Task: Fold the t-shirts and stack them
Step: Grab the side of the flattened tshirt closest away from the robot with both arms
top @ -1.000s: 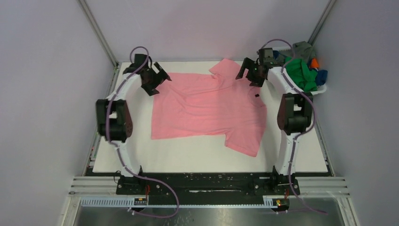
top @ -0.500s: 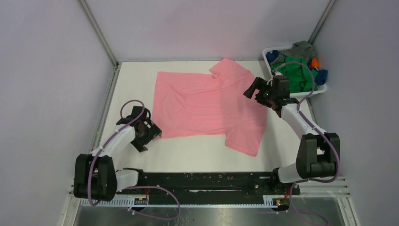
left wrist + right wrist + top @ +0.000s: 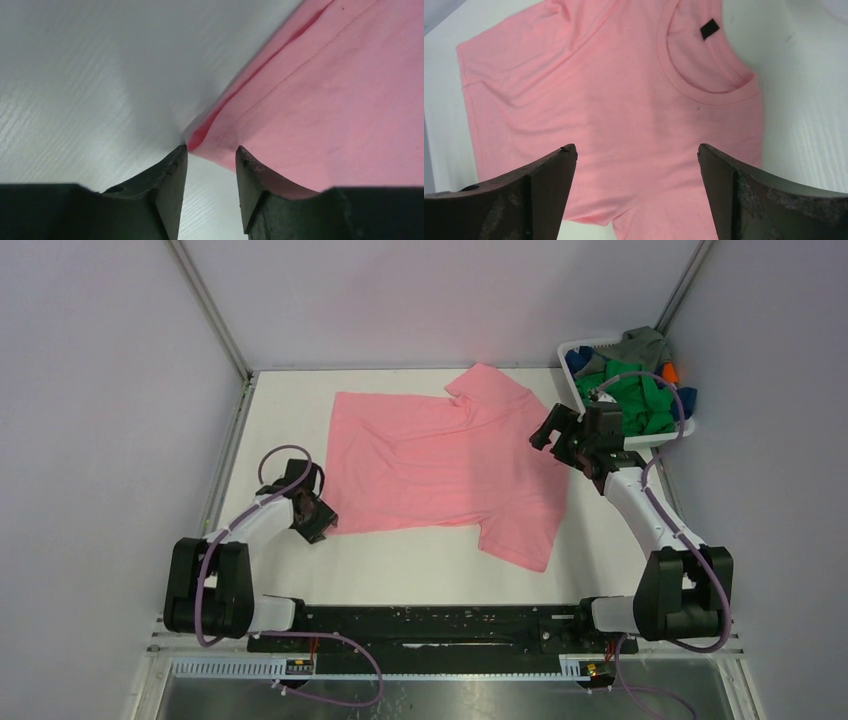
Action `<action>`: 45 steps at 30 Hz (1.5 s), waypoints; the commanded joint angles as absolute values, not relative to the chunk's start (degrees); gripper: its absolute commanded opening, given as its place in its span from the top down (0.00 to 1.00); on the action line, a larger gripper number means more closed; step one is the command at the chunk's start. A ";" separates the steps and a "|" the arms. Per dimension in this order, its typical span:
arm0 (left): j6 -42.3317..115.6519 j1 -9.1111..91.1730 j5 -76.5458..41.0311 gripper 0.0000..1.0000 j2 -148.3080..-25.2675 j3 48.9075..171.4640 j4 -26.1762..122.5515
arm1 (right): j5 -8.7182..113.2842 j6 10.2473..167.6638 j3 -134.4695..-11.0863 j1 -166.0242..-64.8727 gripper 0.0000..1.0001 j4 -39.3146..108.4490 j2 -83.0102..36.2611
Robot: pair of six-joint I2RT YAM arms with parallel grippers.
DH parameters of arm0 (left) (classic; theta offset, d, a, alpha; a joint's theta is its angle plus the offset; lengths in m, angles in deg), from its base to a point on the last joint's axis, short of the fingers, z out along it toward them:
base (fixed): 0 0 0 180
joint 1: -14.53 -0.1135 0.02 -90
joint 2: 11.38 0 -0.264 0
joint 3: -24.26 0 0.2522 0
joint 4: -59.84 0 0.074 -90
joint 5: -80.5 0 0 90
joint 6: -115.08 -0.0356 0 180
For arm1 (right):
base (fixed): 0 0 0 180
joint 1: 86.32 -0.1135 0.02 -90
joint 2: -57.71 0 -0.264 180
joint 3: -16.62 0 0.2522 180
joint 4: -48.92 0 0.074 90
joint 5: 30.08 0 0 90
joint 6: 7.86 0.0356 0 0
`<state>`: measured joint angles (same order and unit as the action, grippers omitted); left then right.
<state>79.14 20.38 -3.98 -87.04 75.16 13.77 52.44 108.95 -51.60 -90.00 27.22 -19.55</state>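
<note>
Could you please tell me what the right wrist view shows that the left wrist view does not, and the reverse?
Only the right wrist view: the round neckline of the salmon pink cloth t-shirt with its small black label, seen past the wide-open fingers of the right gripper. Only the left wrist view: the shirt's hem corner, with a small raised fold, right at the tips of the left gripper, whose fingers stand narrowly apart. Both: the pink shirt lying on the white table.
</note>
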 commanded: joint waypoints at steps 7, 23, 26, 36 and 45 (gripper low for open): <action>76.29 20.77 -3.98 1.00 -89.59 76.30 17.06 | 67.81 109.26 -51.66 -89.91 0.00 17.03 -13.98; 73.65 20.77 -1.44 1.00 -90.83 79.46 16.11 | 60.25 108.18 -43.68 -113.35 0.12 -8.47 -13.58; 73.80 20.77 -2.24 1.00 -90.89 78.91 16.95 | 60.10 108.52 -41.75 -115.80 0.16 -9.57 -15.87; 73.40 20.77 -3.56 1.00 -90.80 77.72 17.27 | 60.10 111.80 -41.12 -116.04 0.36 -2.02 -30.26; 75.41 20.74 -1.60 1.00 -85.86 74.86 13.97 | 60.13 117.24 -35.86 -120.78 0.93 -3.18 -25.40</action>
<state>74.44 20.62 -2.82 -89.92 76.63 15.89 62.27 112.95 -39.45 -116.87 -5.20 -26.39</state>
